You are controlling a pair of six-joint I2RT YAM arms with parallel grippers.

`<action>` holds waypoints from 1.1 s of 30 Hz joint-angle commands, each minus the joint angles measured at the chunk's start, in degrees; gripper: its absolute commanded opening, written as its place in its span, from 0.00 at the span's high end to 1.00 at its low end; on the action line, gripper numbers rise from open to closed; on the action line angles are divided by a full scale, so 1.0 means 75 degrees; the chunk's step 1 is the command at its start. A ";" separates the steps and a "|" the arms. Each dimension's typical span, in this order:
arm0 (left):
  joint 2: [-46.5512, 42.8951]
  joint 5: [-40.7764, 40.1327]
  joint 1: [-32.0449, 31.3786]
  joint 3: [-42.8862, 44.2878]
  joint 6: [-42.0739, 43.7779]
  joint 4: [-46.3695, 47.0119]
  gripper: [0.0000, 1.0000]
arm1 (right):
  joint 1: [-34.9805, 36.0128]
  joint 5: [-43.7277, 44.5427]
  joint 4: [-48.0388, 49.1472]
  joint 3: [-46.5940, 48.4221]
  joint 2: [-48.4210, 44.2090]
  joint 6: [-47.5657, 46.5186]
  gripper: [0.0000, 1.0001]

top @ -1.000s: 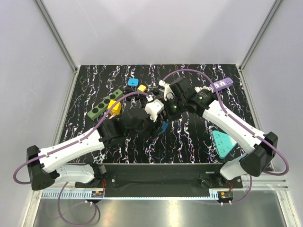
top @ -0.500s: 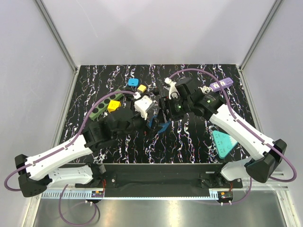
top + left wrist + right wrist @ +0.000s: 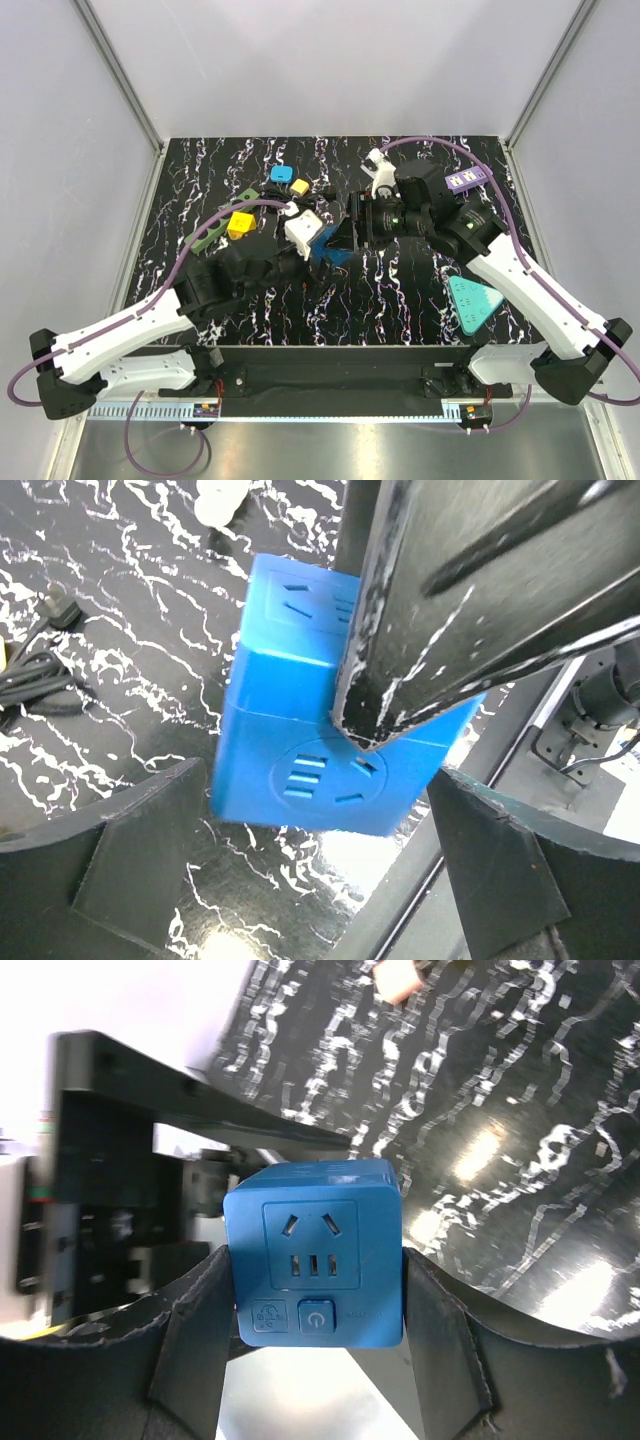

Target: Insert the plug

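Observation:
My right gripper is shut on a blue cube socket, gripping its two sides, with the outlet face and power button toward the camera. In the top view the cube hangs above mid-table in the right gripper. My left gripper is open and empty, just in front of the cube, which one right finger partly covers. It sits left of the cube in the top view. A black plug with its cord lies on the table beyond.
A green power strip and a yellow cube lie at the left. Small blue and yellow adapters sit at the back. A purple strip lies back right, and a teal triangular socket near right.
The blue cube has moved up and left from beside the table's centre and now sits between the two grippers. The right arm has swung right and turned. The left gripper has risen slightly.

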 commanded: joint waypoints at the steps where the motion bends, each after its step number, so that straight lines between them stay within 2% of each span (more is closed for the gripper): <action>1: -0.0316 0.0279 0.0003 -0.0054 0.0192 0.0817 0.07 | -0.0030 -0.0656 0.0946 0.0099 -0.0316 0.0473 1.00; 3: -0.0398 0.0349 0.0003 -0.0078 0.0239 0.0888 0.14 | -0.0030 -0.0739 0.1145 0.0017 -0.0445 0.0590 1.00; 4: -0.0433 0.0361 0.0003 -0.0089 0.0274 0.0900 0.24 | -0.0030 -0.0798 0.1192 -0.0007 -0.0468 0.0614 1.00; 7: -0.0491 0.0431 0.0003 -0.0078 0.0263 0.0947 0.42 | -0.0030 -0.1008 0.1263 -0.0019 -0.0527 0.0708 1.00; 8: -0.0492 0.0466 0.0014 -0.0066 0.0239 0.0947 0.54 | -0.0030 -0.1079 0.1321 -0.0019 -0.0539 0.0731 1.00; 10: -0.0539 0.0525 0.0003 -0.0043 0.0181 0.1005 0.65 | -0.0030 -0.1278 0.1357 -0.0054 -0.0527 0.0743 0.99; 11: -0.0562 0.0583 0.0003 -0.0031 0.0169 0.1017 0.74 | -0.0019 -0.1314 0.1368 -0.0089 -0.0516 0.0731 0.85; 13: -0.0562 0.0642 0.0003 0.0039 0.0169 0.0983 0.81 | -0.0030 -0.1209 0.1310 -0.0159 -0.0516 0.0685 0.64; 14: -0.0539 0.0665 0.0003 0.0051 0.0169 0.0948 0.85 | -0.0019 -0.1220 0.1287 -0.0240 -0.0516 0.0638 0.58; 15: -0.0504 0.0665 0.0014 0.0109 0.0169 0.0901 0.87 | -0.0030 -0.1244 0.1263 -0.0276 -0.0492 0.0591 0.46; 18: -0.0457 0.0689 0.0003 0.0098 0.0204 0.0772 0.90 | -0.0030 -0.1489 0.1193 -0.0335 -0.0410 0.0474 0.36; 29: -0.0176 0.0630 0.0003 0.0215 0.0309 0.0385 0.98 | -0.0030 -0.1572 0.0338 -0.0136 0.0000 -0.0148 0.25; 33: -0.0070 0.0595 0.0003 0.0285 0.0356 0.0314 1.00 | -0.0030 -0.1396 0.0256 -0.0124 0.0059 -0.0218 0.26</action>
